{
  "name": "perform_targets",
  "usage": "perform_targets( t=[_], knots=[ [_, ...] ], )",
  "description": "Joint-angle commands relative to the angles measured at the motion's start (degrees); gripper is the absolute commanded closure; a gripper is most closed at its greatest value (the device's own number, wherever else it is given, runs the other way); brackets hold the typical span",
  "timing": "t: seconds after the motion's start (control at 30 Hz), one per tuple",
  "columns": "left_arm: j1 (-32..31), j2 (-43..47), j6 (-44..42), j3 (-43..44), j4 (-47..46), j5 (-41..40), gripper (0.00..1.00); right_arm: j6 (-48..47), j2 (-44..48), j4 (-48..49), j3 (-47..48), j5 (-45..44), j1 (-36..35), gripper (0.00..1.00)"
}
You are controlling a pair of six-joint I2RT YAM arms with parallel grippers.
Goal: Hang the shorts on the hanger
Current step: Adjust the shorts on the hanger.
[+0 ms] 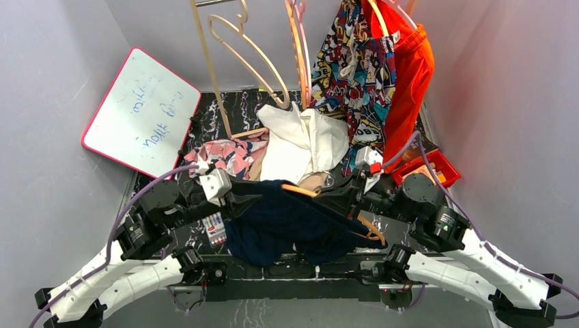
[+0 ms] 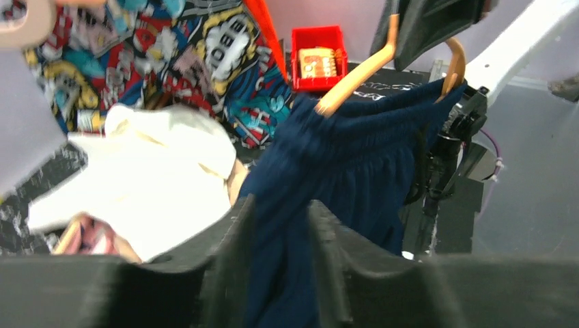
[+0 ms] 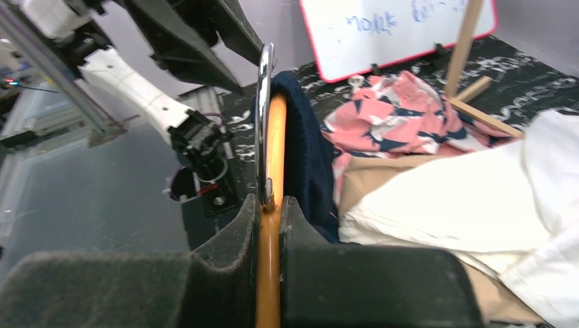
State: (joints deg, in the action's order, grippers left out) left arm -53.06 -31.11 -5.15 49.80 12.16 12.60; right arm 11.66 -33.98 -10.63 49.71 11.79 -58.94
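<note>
Left gripper (image 2: 280, 205): its fingers flank a fold of the shorts (image 2: 341, 157), with navy cloth filling the gap but not pinched, the fingers being open. Right gripper (image 3: 270, 201): clamped tight on the orange-tan hanger (image 3: 274, 150) at the base of its metal hook (image 3: 262, 96), with the shorts' waistband gathered over the hanger's arms just beyond the fingers and the cloth hanging between the two grippers. Beyond: cream garment (image 1: 304, 140), pink patterned garment (image 1: 229, 156), red bin (image 1: 427, 167), whiteboard (image 1: 140, 109).
</note>
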Motion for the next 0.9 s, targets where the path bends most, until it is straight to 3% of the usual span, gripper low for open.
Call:
perform_targets(
  t=[0.0, 0.1, 0.23, 0.4, 0.6, 0.87],
  knots=[
    [1.1, 0.0, -1.4, 3.9, 5.9, -4.4, 0.51, -2.1, 1.1, 3.2, 3.6, -4.7, 1.3, 1.00],
    [1.0, -1.2, -2.3, 5.4, 5.8, -3.3, 0.32, -2.9, 0.3, 2.0, 4.8, -4.0, 1.2, 1.00],
    [1.1, -2.5, -4.9, 8.7, 5.4, -2.0, 0.24, -3.9, -0.9, -0.2, 6.5, -3.4, 1.2, 1.00],
    [1.1, -7.1, -8.5, 14.7, 5.3, 7.2, 0.22, -5.5, -3.2, -3.7, 9.4, -0.2, 1.2, 1.00],
    [1.1, -18.5, -11.6, 20.4, 14.8, 21.5, 0.21, -7.3, -5.7, -6.5, 13.1, 3.1, 1.2, 1.00],
    [1.1, -25.4, -15.4, 20.4, 16.7, 23.6, 0.21, -8.1, -6.6, -7.6, 14.4, 5.5, 1.2, 1.00]
  ],
)
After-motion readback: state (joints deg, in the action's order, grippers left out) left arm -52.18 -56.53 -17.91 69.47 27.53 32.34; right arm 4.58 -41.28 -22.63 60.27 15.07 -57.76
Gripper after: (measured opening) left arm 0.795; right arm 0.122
